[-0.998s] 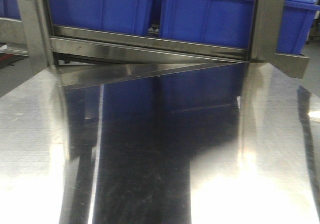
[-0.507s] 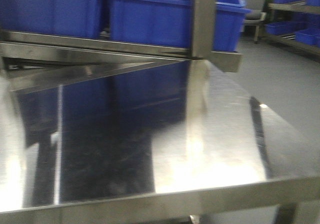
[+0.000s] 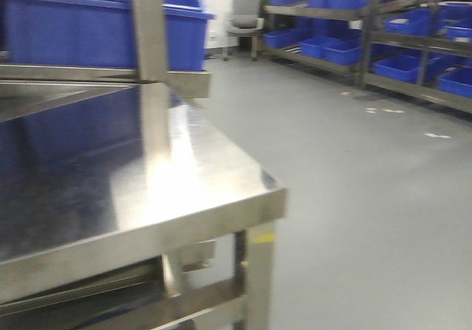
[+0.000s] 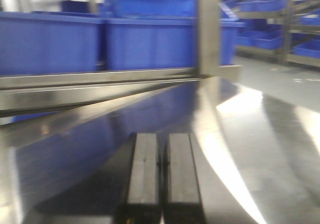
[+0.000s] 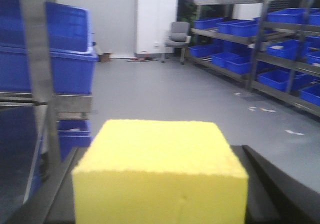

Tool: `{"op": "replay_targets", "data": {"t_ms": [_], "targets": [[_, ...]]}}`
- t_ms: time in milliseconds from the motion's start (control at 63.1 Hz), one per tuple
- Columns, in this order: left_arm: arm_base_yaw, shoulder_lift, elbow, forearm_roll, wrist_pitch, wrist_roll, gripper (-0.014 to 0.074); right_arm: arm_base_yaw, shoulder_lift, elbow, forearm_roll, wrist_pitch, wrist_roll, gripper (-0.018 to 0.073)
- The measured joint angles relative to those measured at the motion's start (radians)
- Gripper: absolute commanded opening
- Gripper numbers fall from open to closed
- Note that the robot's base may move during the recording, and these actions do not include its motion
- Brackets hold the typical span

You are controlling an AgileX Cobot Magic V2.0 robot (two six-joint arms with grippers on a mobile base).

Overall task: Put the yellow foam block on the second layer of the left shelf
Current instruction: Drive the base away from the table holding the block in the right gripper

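Front view: a brushed stainless-steel table [image 3: 221, 212] fills the lower left, its upright steel post [image 3: 151, 42] and large blue plastic bins [image 3: 74, 31] at upper left, and a reach there could catch the post. Left-wrist view: the left gripper [image 4: 161, 149], bottom centre, is pressed together on nothing. Right-wrist view: the right gripper [image 5: 160, 176] pinches the bright yellow foam block [image 5: 157, 149] at lower centre; soft foam may twist loose if brushed.

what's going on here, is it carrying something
The right gripper holds the yellow foam block. The left gripper is shut and empty, above the steel table. Blue bins sit on the rack behind it. The block is not yet on any shelf.
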Motion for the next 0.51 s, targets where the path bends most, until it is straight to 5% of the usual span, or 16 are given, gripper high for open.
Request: {"op": "replay_targets", "data": {"t_ms": [507], "targets": [[0.0,0.0,0.0,0.0,0.0,0.0,0.0124,0.0,0.0,0.0,0.0,0.0,0.0,0.049]]}}
